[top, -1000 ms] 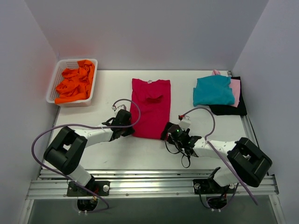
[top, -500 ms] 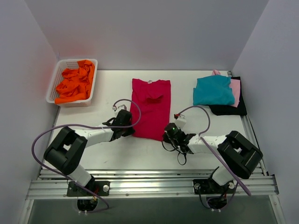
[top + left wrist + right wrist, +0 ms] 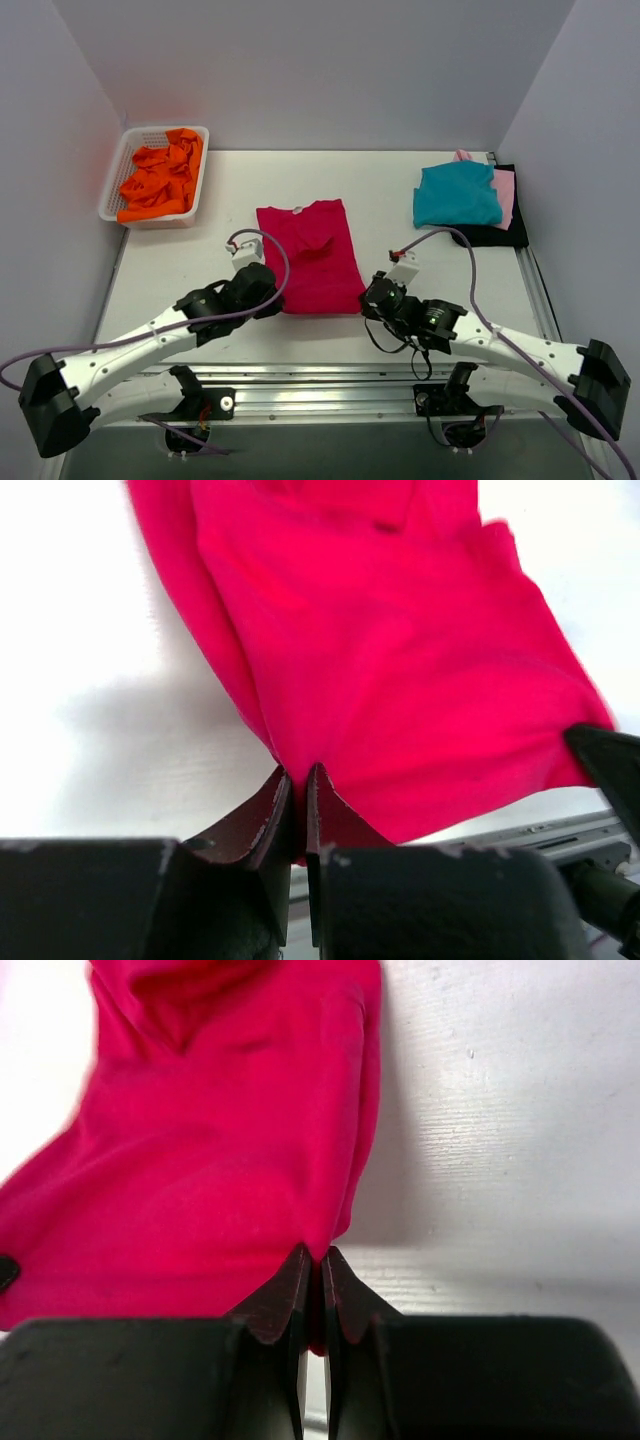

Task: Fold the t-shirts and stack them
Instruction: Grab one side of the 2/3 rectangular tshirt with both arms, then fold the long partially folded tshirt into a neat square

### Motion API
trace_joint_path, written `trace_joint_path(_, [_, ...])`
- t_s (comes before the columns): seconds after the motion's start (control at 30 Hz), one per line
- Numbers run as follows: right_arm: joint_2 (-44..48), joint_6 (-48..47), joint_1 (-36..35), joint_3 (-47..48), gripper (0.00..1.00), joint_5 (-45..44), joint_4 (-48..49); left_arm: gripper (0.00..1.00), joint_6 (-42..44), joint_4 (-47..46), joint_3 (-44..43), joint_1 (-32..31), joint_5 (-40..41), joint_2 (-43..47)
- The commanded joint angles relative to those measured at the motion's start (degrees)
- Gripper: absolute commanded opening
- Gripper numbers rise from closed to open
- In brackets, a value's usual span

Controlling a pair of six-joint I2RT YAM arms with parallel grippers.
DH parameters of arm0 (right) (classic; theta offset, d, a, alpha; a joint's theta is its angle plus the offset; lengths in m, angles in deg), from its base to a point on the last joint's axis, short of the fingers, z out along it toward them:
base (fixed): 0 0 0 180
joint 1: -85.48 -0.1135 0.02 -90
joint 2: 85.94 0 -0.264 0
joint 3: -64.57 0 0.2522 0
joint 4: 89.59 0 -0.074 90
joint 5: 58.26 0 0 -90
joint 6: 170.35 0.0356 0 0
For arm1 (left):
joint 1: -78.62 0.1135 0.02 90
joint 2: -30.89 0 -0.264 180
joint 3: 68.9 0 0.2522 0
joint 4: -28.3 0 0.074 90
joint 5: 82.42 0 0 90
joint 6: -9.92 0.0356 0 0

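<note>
The crimson-red t-shirt (image 3: 310,255) lies in the middle of the table, its near hem lifted. My left gripper (image 3: 268,300) is shut on the shirt's near left corner; in the left wrist view the cloth (image 3: 400,670) is pinched between the jaws at my left gripper (image 3: 300,775). My right gripper (image 3: 368,298) is shut on the near right corner, the red t-shirt (image 3: 220,1140) running up from my right gripper (image 3: 321,1255). A teal t-shirt (image 3: 457,194) lies folded on pale pink (image 3: 503,192) and black (image 3: 490,235) t-shirts at the back right. An orange t-shirt (image 3: 160,180) is crumpled in the basket.
The white lattice basket (image 3: 112,195) stands at the back left corner. Grey walls close the table on three sides. The metal rail (image 3: 320,375) runs along the near edge, close behind both grippers.
The right gripper shut on the red shirt's near right corner. Both arms pulled back toward the near edge, dragging the shirt nearer and a little left.
</note>
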State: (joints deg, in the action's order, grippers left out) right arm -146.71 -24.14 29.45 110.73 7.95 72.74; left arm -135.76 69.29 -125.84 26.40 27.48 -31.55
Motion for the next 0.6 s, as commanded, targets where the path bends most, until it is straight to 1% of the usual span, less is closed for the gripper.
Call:
trace_joint_path(0.0, [5.75,2.42,-1.01,3.71,0.0,-6.44,-12.35,0.02,-3.2,11.0,0.38,-0.16,4.09,7.14])
trace_joint_path(0.1, [4.79,-0.12,-1.01,8.1,0.0,-8.37,-13.33,0.02,-3.21,13.73,-1.38,0.02,6.37,9.96])
trace_joint_path(0.13, [3.74,-0.91,-0.92,10.9,0.0,-9.68,-13.24,0.02,-3.38,14.78,-2.77,0.11,7.16,10.22])
trace_joint_path(0.2, [-0.73,-3.37,-0.66,14.34,0.0,-10.57,-12.8,0.02,-3.56,15.23,-4.19,0.9,8.84,9.96])
trace_joint_path(0.23, [-2.32,-4.25,-0.57,17.75,0.0,-11.27,-12.45,0.02,-3.47,14.71,-5.41,1.25,9.01,9.53])
trace_joint_path(0.27, [-5.73,-4.96,-0.22,19.35,0.0,-11.71,-12.1,0.02,-3.21,14.09,-5.95,1.69,9.36,9.18])
trace_joint_path(0.37, [-11.53,-7.59,1.18,24.44,0.0,-12.24,-10.43,0.02,-0.41,11.89,-8.58,4.93,7.62,7.16])
trace_joint_path(0.57, [-18.84,-11.2,5.75,28.68,0.0,-8.21,-6.92,0.02,3.82,8.82,-13.07,12.84,3.14,2.68])
